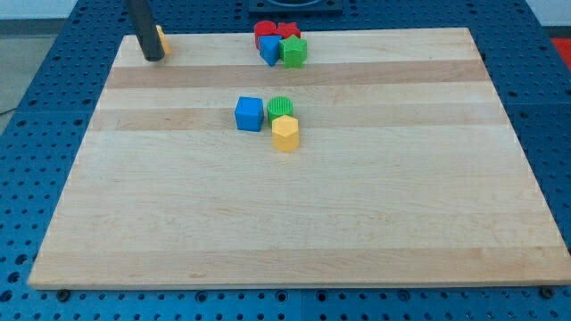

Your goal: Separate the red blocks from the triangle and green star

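Note:
Two red blocks sit at the board's top edge: a red round block (263, 31) and a red star-like block (287, 31). Touching them below are a blue triangle (269, 50) and a green star (293, 52). All four form one tight cluster. My tip (153, 57) is at the top left of the board, far to the left of that cluster, touching a yellow-orange block (162, 40) that the rod partly hides.
Near the board's middle sit a blue cube (249, 113), a green round block (280, 108) and a yellow hexagonal block (285, 134), close together. The wooden board (285, 223) lies on a blue perforated table.

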Action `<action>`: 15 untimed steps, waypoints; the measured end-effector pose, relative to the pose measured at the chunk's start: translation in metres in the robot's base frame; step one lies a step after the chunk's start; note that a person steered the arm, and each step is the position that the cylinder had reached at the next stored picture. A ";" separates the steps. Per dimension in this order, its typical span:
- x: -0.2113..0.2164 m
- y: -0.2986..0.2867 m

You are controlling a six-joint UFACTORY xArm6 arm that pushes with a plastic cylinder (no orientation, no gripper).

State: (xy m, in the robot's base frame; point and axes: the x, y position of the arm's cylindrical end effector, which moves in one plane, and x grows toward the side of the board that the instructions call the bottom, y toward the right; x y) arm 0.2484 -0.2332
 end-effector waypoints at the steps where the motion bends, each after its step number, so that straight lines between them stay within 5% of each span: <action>1: 0.002 0.000; 2: 0.002 0.001; 4: 0.016 0.092; 8: -0.057 0.085; 9: -0.055 0.119; 11: -0.023 0.313; 12: 0.005 0.357; 15: 0.002 0.323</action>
State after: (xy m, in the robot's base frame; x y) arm 0.2507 0.0899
